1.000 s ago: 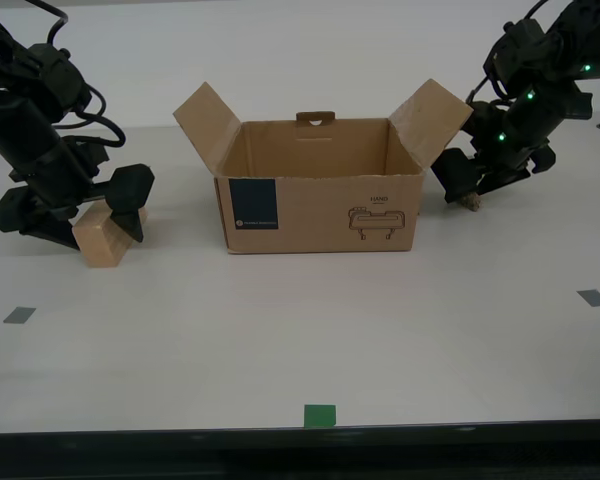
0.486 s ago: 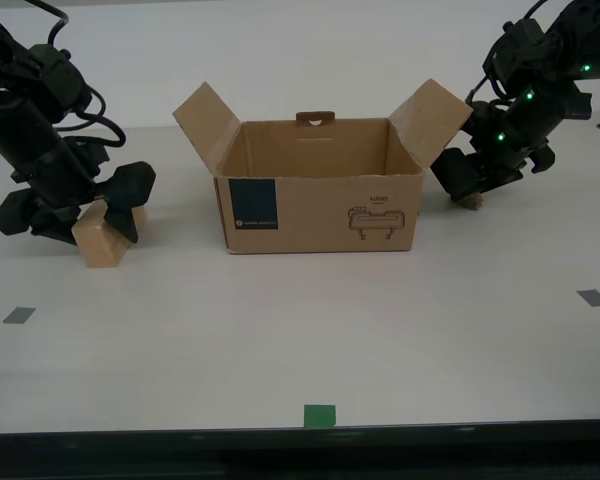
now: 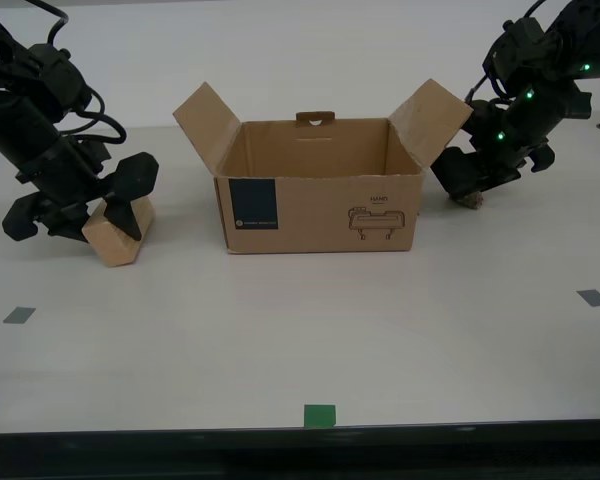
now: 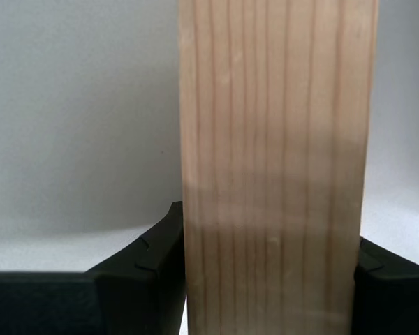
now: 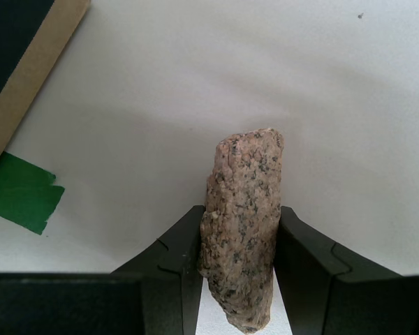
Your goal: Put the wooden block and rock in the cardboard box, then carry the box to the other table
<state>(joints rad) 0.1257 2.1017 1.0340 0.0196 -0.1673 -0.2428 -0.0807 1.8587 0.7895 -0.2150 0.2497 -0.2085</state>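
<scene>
The open cardboard box (image 3: 320, 210) stands mid-table with its flaps spread. At the exterior view's left, my second gripper (image 3: 108, 215) is shut on the wooden block (image 3: 117, 237), which is tilted with one corner near the table. In the second wrist view the grainy wooden block (image 4: 272, 167) fills the space between the black fingers (image 4: 150, 279). At the exterior view's right, beside the box's flap, my first gripper (image 3: 466, 190) is shut on the rock (image 3: 470, 199). The speckled rock (image 5: 243, 216) stands upright between the jaws. The other table is out of view.
Grey tape squares (image 3: 19, 315) (image 3: 593, 297) lie toward both sides of the smooth white table, and a green tape square (image 3: 320, 415) sits near its front edge. A green tape piece (image 5: 17, 192) and the box flap's edge (image 5: 28, 77) show near the rock.
My second gripper has tipped the wooden block up and shifted it slightly toward the box. My first gripper has raised the rock a little.
</scene>
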